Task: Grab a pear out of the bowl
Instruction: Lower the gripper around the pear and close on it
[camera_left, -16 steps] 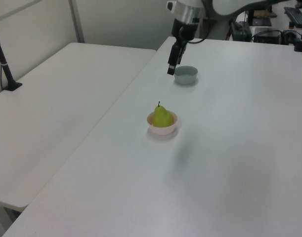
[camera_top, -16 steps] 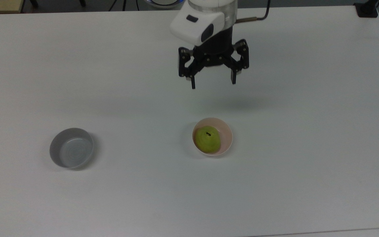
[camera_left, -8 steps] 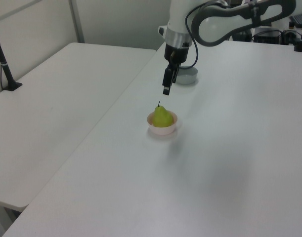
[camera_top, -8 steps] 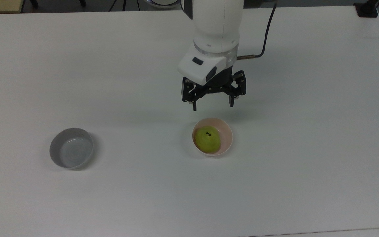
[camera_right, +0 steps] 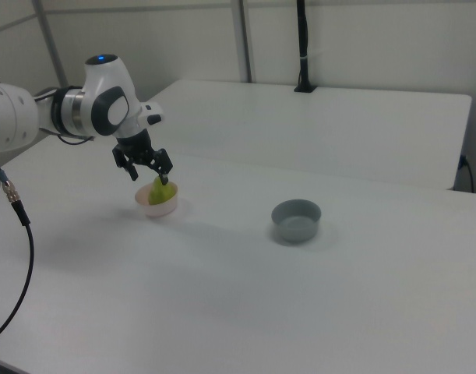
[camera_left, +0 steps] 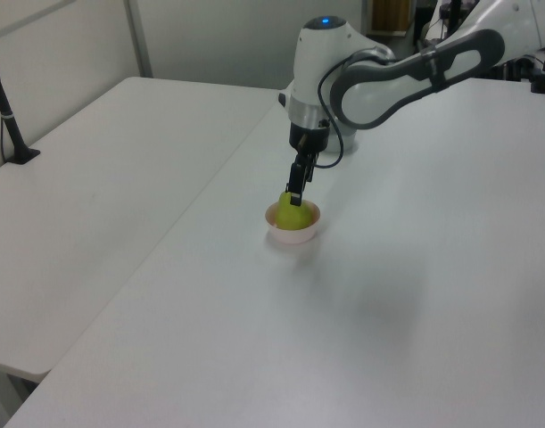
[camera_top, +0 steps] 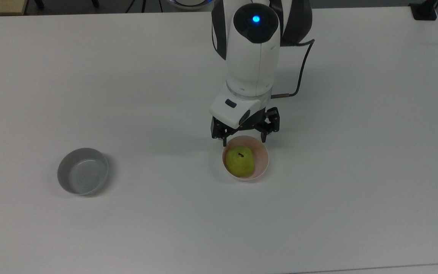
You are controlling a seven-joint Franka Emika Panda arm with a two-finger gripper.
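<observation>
On the white table (camera_top: 356, 152) in the top view, the pear (camera_top: 240, 161) sits stem-up in the pink bowl (camera_top: 262, 158), and the gripper (camera_top: 244, 141), fingers spread wide and holding nothing, hangs at the bowl's far rim just above the fruit, while the grey bowl (camera_top: 83, 171) lies well apart toward the top view's left with nothing in it. From the left view, the gripper (camera_left: 295, 194) comes down over the pear (camera_left: 293, 214) in the bowl (camera_left: 293, 232), a fingertip overlapping the fruit's top. From the right view, the open gripper (camera_right: 152, 178) straddles the pear (camera_right: 161, 192) in the bowl (camera_right: 155, 207), with the grey bowl (camera_right: 296, 220) off to the right view's right.
</observation>
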